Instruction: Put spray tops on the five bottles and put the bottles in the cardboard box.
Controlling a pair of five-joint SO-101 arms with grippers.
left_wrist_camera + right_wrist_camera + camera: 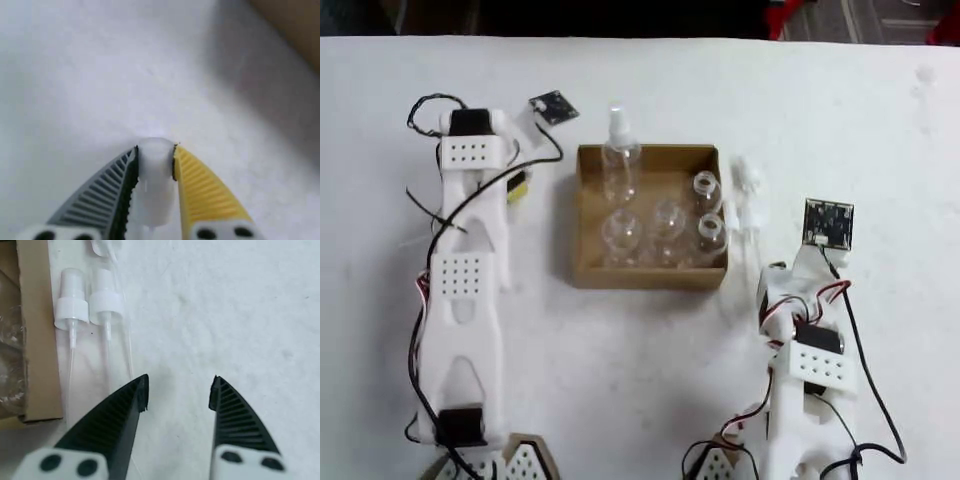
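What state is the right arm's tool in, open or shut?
Open. The right tool has its black fingers spread apart, with bare table showing between them and nothing gripped.

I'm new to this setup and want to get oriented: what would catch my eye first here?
The brown cardboard box mid-table stands out, holding five clear plastic bottles, with a lone capped bottle at a far corner. The left tool is shut on a white plastic spray top, while the open right tool hovers by loose white spray tops lying beside the box.
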